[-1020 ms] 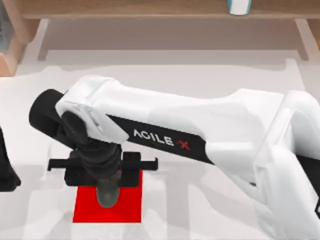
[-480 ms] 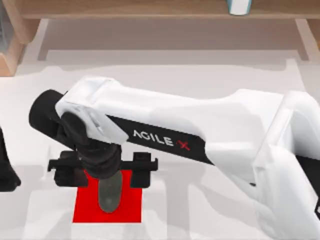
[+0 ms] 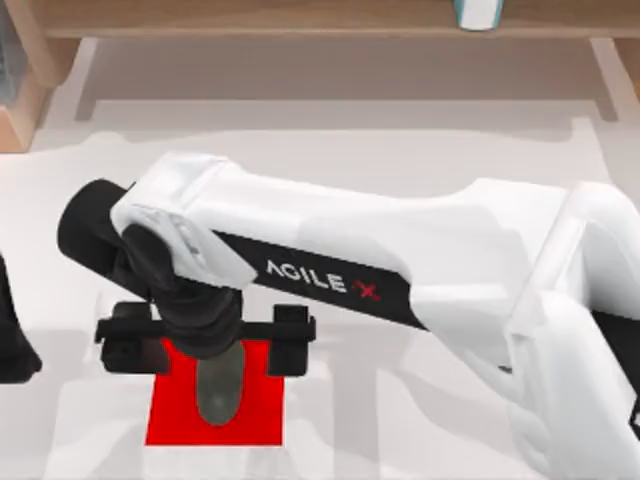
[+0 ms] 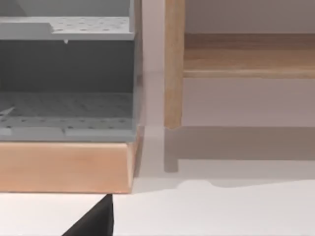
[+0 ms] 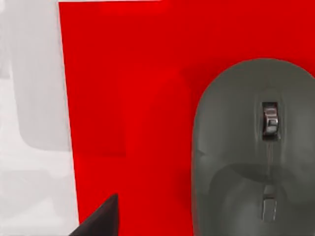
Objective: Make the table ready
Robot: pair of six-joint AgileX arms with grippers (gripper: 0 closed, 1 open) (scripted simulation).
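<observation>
Table point(image 3: 420, 150): lying white under a red mat point(image 3: 255, 415).
Mouse point(image 3: 217, 385): sitting on it, part-hidden.
Right gripper point(image 3: 205, 345): hovering spread, released.
Left gripper: cannot tell.

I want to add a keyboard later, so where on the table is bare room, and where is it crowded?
The table lies bare in a wide strip between the wooden shelf and the right arm. Near the front left it is crowded: the grey mouse sits on the red mat with the right gripper open directly above it. The left gripper sits at the left edge.

Simulated office desk: grey mouse point(image 5: 251, 152) on red mat point(image 5: 133, 88); wooden shelf point(image 4: 236, 54).
</observation>
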